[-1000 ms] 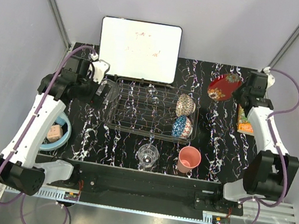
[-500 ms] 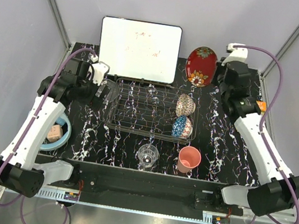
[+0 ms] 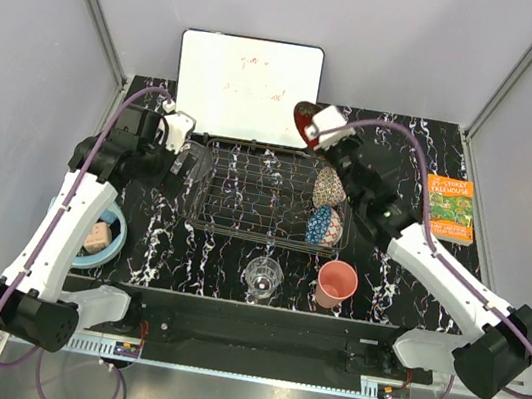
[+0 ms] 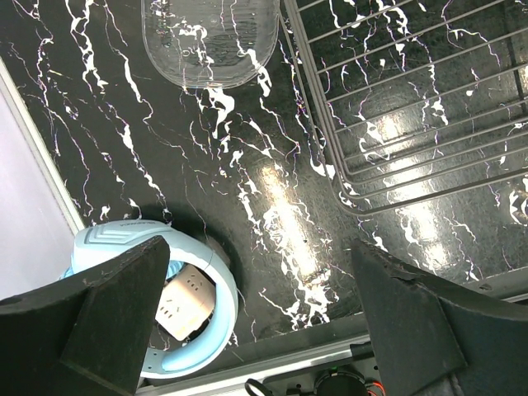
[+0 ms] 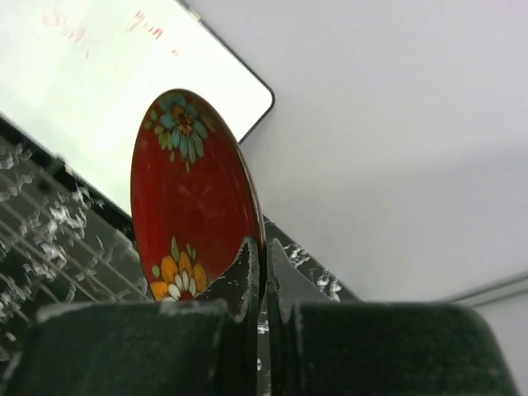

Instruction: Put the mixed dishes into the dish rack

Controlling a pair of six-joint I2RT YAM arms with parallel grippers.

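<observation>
My right gripper (image 5: 265, 256) is shut on the rim of the red patterned bowl (image 5: 194, 198) and holds it on edge in the air. From above, the bowl (image 3: 303, 117) hangs over the back right of the dish rack (image 3: 256, 196), mostly hidden by the wrist. The beige netted bowl (image 3: 330, 185) and the blue mosaic bowl (image 3: 324, 226) stand in the rack's right end. My left gripper (image 4: 262, 247) is open and empty by the rack's left end (image 4: 396, 107), with the clear glass plate (image 4: 210, 41) just beyond it. The glass tumbler (image 3: 262, 277) and pink cup (image 3: 337, 283) stand in front of the rack.
The white whiteboard (image 3: 248, 85) leans behind the rack. A light blue tub lies at the left edge, below my left gripper (image 3: 189, 162). An orange book (image 3: 449, 206) lies at the right. Metal frame posts rise at both back corners.
My right arm has swung left with the red bowl, from the far right corner to above the rack's back edge. The book is now uncovered. The left arm has hardly moved.
</observation>
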